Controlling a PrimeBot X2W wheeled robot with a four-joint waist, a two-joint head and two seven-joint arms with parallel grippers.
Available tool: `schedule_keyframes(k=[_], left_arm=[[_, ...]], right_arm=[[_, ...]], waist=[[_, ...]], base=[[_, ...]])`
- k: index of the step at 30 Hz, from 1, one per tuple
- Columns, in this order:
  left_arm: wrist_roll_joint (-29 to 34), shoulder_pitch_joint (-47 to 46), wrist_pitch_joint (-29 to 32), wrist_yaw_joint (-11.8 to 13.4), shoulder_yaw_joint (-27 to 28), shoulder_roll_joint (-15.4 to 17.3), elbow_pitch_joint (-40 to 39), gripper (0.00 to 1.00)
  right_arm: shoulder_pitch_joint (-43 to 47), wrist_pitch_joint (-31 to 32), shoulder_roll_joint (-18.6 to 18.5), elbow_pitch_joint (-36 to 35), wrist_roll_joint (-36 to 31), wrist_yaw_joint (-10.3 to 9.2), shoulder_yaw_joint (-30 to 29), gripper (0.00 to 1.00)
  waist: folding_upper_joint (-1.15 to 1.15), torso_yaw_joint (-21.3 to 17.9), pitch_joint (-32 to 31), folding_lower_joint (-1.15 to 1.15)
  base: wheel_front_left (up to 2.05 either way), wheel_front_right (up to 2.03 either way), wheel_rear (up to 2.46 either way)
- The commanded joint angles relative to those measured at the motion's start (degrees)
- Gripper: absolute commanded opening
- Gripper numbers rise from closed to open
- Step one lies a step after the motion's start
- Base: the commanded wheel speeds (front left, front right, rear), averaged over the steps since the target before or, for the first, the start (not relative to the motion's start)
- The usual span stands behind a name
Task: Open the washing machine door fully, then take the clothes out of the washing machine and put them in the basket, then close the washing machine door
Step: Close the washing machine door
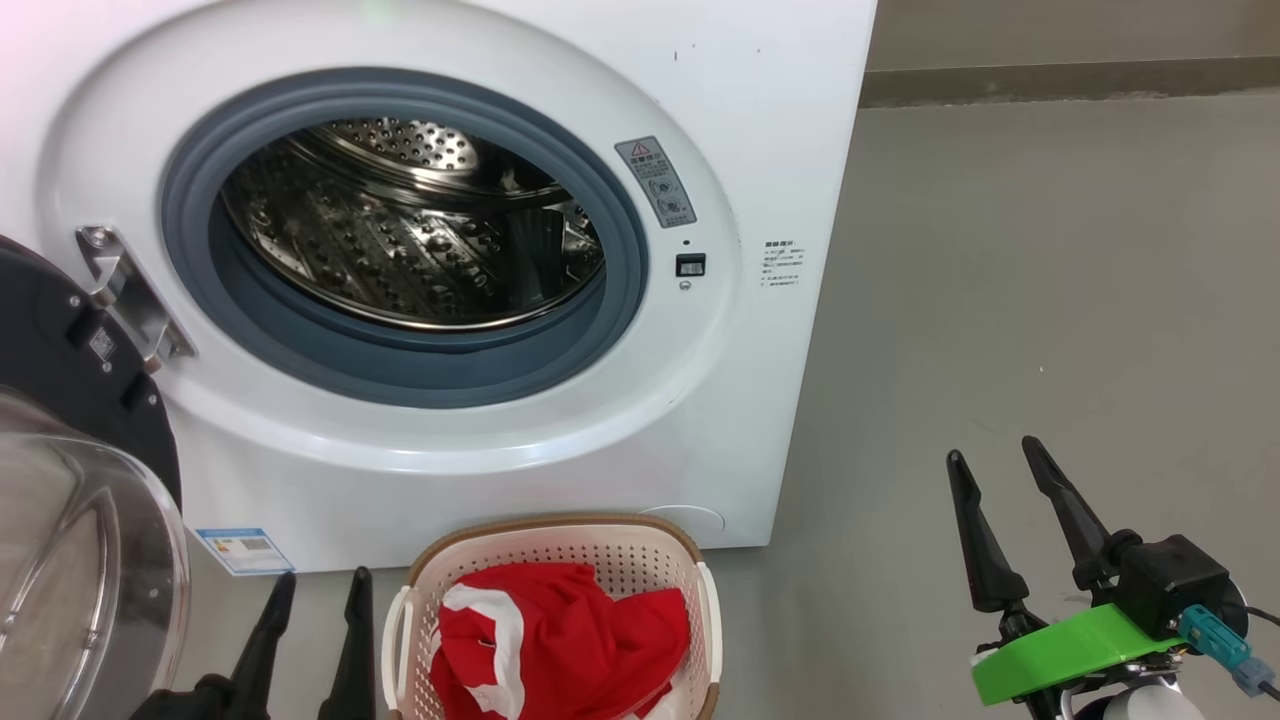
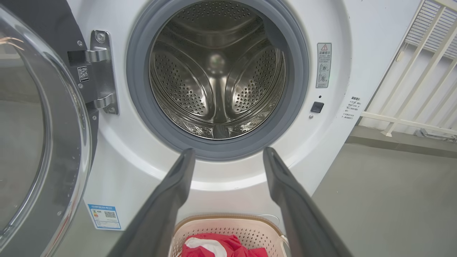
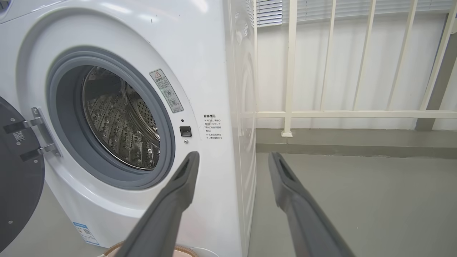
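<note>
You have the washing machine (image 1: 760, 130) standing ahead of both pincers, its white front rising beyond their fingertips. From your left pincer (image 1: 322, 578) the round opening lies straight ahead and above. From your right pincer (image 1: 992, 450) it lies ahead and off to the left, and the machine's right corner stands just left of that pincer's line.

The washing machine door (image 1: 60, 370) is swung wide on its hinge and hangs just left of your left pincer, its glass bowl bulging beside the left finger. Inside the grey seal (image 1: 400, 380), the perforated steel drum (image 1: 400, 250) is in plain sight ahead of the left pincer.

The basket (image 1: 560, 525) sits on the floor (image 1: 1050, 300) close before the machine's foot, just right of your left pincer and well to the left of your right one. In the left wrist view it lies below and between the fingers. The clothes (image 1: 570, 630), red with white patches, are heaped in the basket, beside the left pincer's right finger.

Both pincers have their fingers spread wide and grip nothing. Neither touches the machine, the door or the basket.

A small blue label (image 1: 245, 550) sits on the machine's lower front, just ahead of the left pincer's left fingertip.
</note>
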Motion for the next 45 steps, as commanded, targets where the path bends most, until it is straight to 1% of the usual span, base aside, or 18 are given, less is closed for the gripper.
schedule_keyframes(k=[1, 7, 11, 15, 23, 30, 36, 41, 45], left_arm=[[0.6, -0.8, -0.5, -0.3, 2.3, 0.6, -1.2, 1.0], [1.2, -1.3, -0.5, -0.3, 3.1, 0.4, -2.1, 1.0], [0.5, -1.1, -0.5, -0.3, 2.0, 0.8, -3.0, 1.0], [1.4, -0.9, -0.5, -0.3, 1.3, 1.5, -3.2, 1.0], [1.7, -0.9, -0.5, -0.3, 2.0, 1.4, -5.2, 1.0], [1.8, -1.0, -0.5, -0.3, 2.9, 1.2, -4.9, 1.0], [1.9, -1.2, -0.5, -0.3, 3.0, 1.1, -4.1, 1.0], [1.7, -1.4, -0.5, -0.3, 2.7, 1.2, -3.7, 1.0], [0.6, -1.5, -0.5, -0.3, 2.1, 1.4, -4.7, 1.0]], right_arm=[[-0.7, -0.4, -0.1, -1.6, 0.2, 0.43, 1.1, 1.0], [-0.7, -0.4, -0.1, -1.6, 0.7, 0.43, 1.2, 1.0], [-0.8, -0.4, -0.1, -1.5, 0.8, 0.43, 1.2, 1.0], [-0.8, -0.4, -0.1, -1.4, 0.9, 0.43, 1.1, 1.0], [-1.0, -0.4, -0.1, -1.2, 0.9, 0.43, 0.9, 1.0], [-1.1, -0.4, -0.1, -1.1, 0.8, 0.43, 0.7, 1.0], [-1.1, -0.4, -0.1, -0.9, 1.1, 0.43, 0.8, 1.0], [-1.0, -0.4, -0.1, -0.9, 1.2, 0.43, 0.9, 1.0], [-1.0, -0.4, -0.1, -0.9, 1.3, 0.43, 0.9, 1.0]], waist=[[0.0, 0.0, 0.0, 0.0], [0.0, 0.2, 0.2, 0.0], [0.0, 0.3, 0.2, 0.0], [0.0, 0.4, 0.2, 0.0], [0.0, 0.4, 0.3, 0.0], [0.0, 0.3, 0.1, 0.0], [0.0, 0.4, -0.1, 0.0], [0.0, 0.7, -0.1, 0.0], [0.0, 1.1, -0.2, 0.0]], base=[[0.0, 0.0, 0.0], [0.0, 0.0, 0.0], [-0.15, -0.18, 0.33], [-0.23, -0.34, 0.57], [-0.02, -0.02, 0.03], [-0.09, 0.13, -0.04], [-0.89, 0.89, 0.0], [-1.75, 1.75, 0.0], [-1.98, 1.99, -0.01]])
